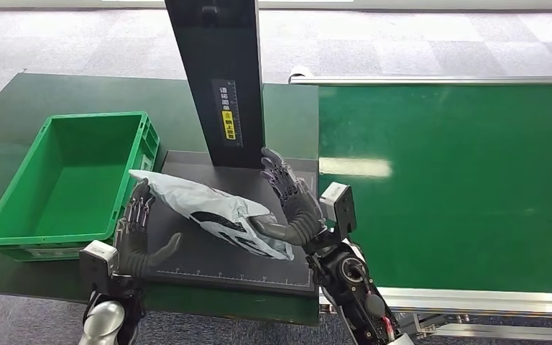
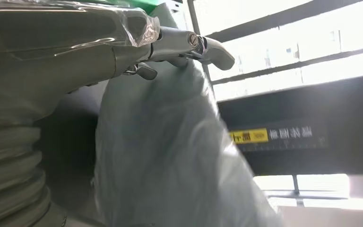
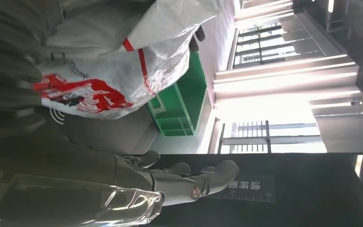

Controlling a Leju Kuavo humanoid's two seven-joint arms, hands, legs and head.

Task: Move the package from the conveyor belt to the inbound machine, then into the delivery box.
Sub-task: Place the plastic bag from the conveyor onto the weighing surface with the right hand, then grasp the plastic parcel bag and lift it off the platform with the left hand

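The package (image 1: 212, 214), a grey-white plastic mailer with red and black print, lies tilted over the black plate of the inbound machine (image 1: 208, 266), its left end raised. My left hand (image 1: 136, 223) presses its straight fingers against that raised end, and in the left wrist view the fingertips (image 2: 208, 47) lie along the package (image 2: 170, 151). My right hand (image 1: 291, 205) holds the other end, with its thumb over the bag and its fingers spread upward beside the machine's post (image 1: 219, 79). In the right wrist view the package (image 3: 123, 61) rests against the thumb side, apart from the fingers (image 3: 203, 182).
The green delivery box (image 1: 72, 180) stands open just left of the plate, close to my left hand. The green conveyor belt (image 1: 460, 187) runs along the right, with a metal rail (image 1: 431, 80) at its far edge. The dark post rises behind the package.
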